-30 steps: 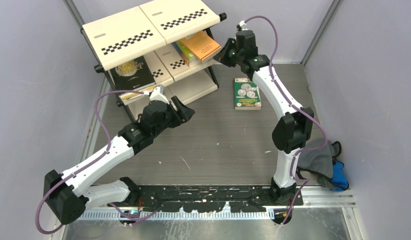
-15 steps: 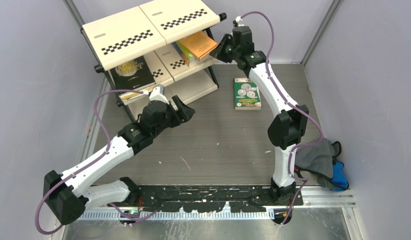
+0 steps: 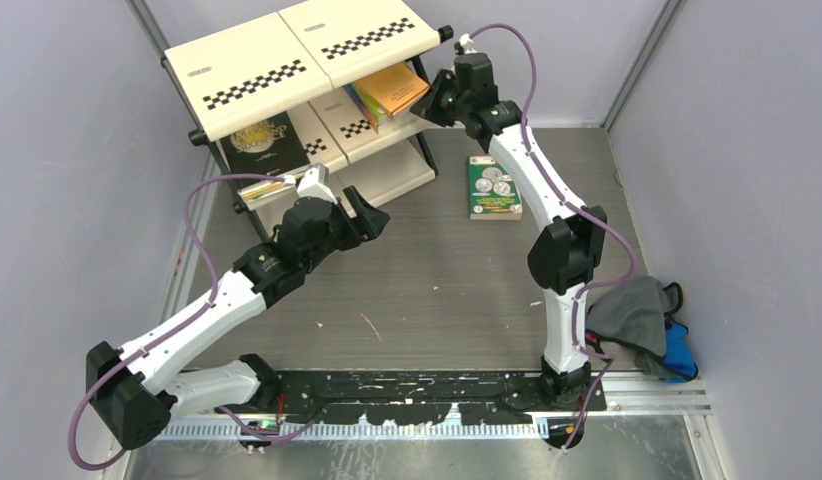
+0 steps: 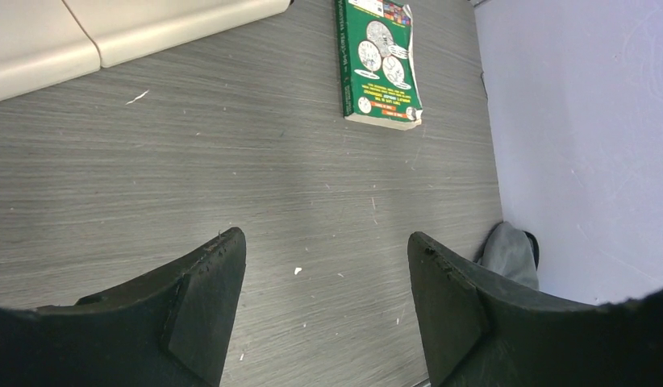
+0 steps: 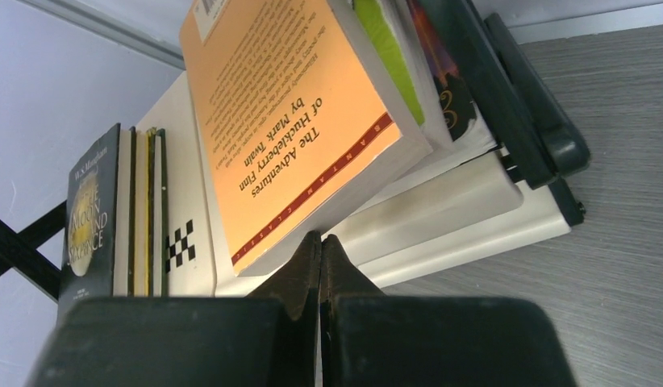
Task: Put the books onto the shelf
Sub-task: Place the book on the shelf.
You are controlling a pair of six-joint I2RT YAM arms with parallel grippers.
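From above, the shelf (image 3: 252, 80) stands at the counter's (image 3: 427, 290) far left corner. The orange book (image 3: 397, 88) lies on its middle tier and the black book (image 3: 262, 145) sits on the same tier, further left. The green book (image 3: 494, 187) lies flat on the counter, just beside my right arm and well apart from the shelf. My right end effector (image 3: 430, 108) is at the orange book's outer edge. My left end effector (image 3: 367, 215) hangs over bare counter in front of the shelf. A cloth bundle (image 3: 637, 315) lies by the right edge.

Through my left wrist, my left end effector (image 4: 324, 266) is spread wide with nothing between its fingers (image 4: 207, 298). The green book (image 4: 378, 60) lies ahead, and the shelf's lowest panel (image 4: 135, 28) is off to one side.

Through my right wrist, my right end effector (image 5: 320, 266) is pressed together, empty, its tip at the orange book's (image 5: 288, 121) edge; I cannot tell if it touches. A lime green book (image 5: 385, 48) lies under the orange one, and the black book (image 5: 90, 218) lies flat on other books beside them.
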